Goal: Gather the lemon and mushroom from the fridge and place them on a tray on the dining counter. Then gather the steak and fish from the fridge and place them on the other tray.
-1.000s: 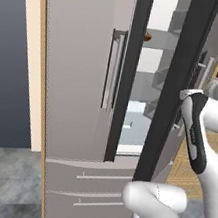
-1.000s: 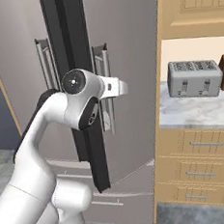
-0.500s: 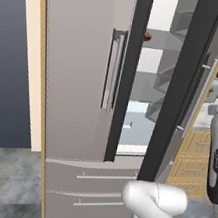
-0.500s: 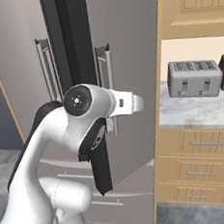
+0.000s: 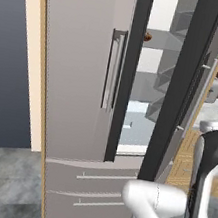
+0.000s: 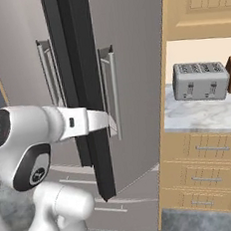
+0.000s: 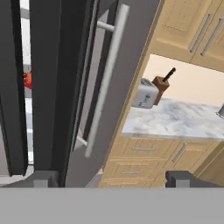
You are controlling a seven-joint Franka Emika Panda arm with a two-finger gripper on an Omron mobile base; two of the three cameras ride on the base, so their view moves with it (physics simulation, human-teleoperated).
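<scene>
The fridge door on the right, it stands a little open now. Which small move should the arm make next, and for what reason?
Probably swing the arm left into the gap and push the right door wider. The fridge is only partly open, the shelves show through a narrow slot, and the open gripper holds nothing, beside the door handle.

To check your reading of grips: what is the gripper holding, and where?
Nothing. The gripper is open, with the fridge door handle ahead of its fingertips, untouched.

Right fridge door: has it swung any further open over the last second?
No. The right fridge door keeps its place, partly open; the arm pulled away.
</scene>
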